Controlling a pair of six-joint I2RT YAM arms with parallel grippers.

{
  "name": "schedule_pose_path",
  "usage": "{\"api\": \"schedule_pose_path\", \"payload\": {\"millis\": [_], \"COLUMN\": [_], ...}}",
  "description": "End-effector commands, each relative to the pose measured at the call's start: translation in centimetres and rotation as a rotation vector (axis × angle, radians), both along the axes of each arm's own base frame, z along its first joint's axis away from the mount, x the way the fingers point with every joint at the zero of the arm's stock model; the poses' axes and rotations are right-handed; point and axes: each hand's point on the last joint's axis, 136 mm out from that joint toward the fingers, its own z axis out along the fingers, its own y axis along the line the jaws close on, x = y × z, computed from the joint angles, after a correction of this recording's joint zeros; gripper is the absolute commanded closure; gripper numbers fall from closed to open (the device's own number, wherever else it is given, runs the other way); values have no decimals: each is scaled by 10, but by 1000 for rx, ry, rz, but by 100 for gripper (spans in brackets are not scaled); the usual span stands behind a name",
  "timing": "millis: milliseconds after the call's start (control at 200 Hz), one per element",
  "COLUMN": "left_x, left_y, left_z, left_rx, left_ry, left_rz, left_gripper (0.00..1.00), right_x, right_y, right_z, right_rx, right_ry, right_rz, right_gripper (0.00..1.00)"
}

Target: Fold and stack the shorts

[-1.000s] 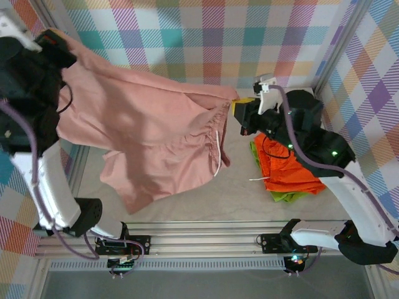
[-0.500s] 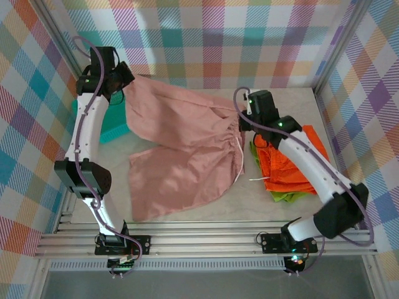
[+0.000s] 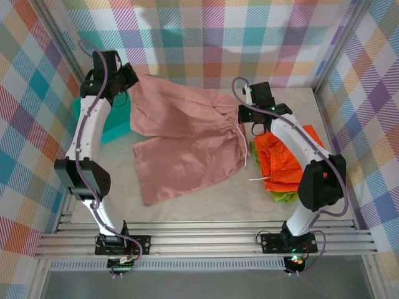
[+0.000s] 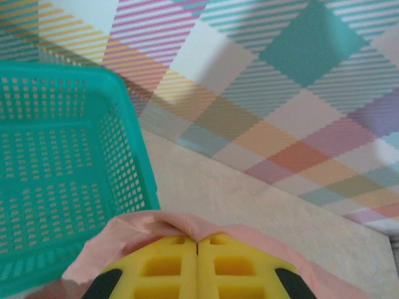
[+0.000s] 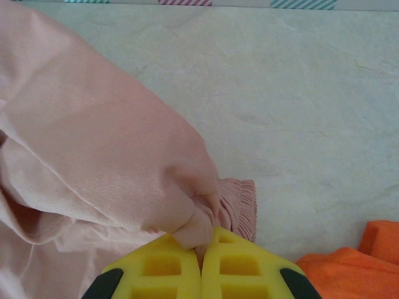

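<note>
Both pincers closed on the pink shorts, holding them spread above the worktop

The left pincer (image 4: 198, 244) is clamping a thin fold at the far-left edge of the dusty pink shorts (image 3: 187, 140), just beside the teal basket (image 4: 56, 156). The right pincer (image 5: 201, 252) is gripping the gathered waist near the orange shorts (image 3: 288, 163), which are lying on the lime green pair (image 3: 283, 197). The pink cloth is hanging between the two pincers. Both holds are biting little cloth, so tugging outward is risking a slip, or a snag on the basket.

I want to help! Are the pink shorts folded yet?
Spread out, not folded: both legs of the pink shorts show side by side.
</note>
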Motion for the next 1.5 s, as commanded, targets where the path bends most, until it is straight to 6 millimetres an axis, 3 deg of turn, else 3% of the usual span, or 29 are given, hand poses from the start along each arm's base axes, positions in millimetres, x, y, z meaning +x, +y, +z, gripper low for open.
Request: {"api": "schedule_pose_path", "payload": {"millis": [0, 45, 165, 420, 775, 920, 1080, 1175, 1295, 1335, 1385, 1465, 1495], "left_x": [-37, -51, -87, -157, -245, -276, -304, -316, -329, -332, -333, -331, -329], "left_y": [2, 4, 8, 17, 10, 9, 7, 4, -3, -2, 2, 12, 14], "left_z": [44, 43, 20, -60, -158, -187, -211, -224, -227, -218, -194, -136, -117], "left_rx": [1, -5, -20, -66, -183, -208, -242, -278, -316, -308, -281, -221, -201], "left_ry": [-129, -142, -123, 0, 163, 216, 263, 294, 318, 304, 241, 96, 51], "left_rz": [-18, -7, 23, 113, 171, 189, 196, 198, 175, 171, 158, 155, 148], "left_gripper": [100, 100, 100, 100, 100, 100, 91, 80, 71, 61, 41, 3, 0], "right_x": [-4, -5, -10, -26, -81, -106, -134, -149, -176, -184, -193, -200, -201], "right_y": [1, -2, -9, -19, -21, -17, -15, -13, -9, -9, -10, -11, -11], "right_z": [24, 19, 5, -27, -66, -81, -97, -99, -97, -93, -82, -48, -32], "right_rx": [20, 11, -3, -65, -1, 53, 107, 150, 206, 212, 218, 246, 263], "right_ry": [-78, -70, -37, 26, 187, 290, 383, 418, 474, 479, 459, 353, 298], "right_rz": [51, 53, 62, 79, 88, 90, 84, 79, 88, 94, 102, 122, 130], "right_gripper": [98, 98, 97, 95, 86, 83, 83, 79, 67, 63, 56, 38, 29]}}
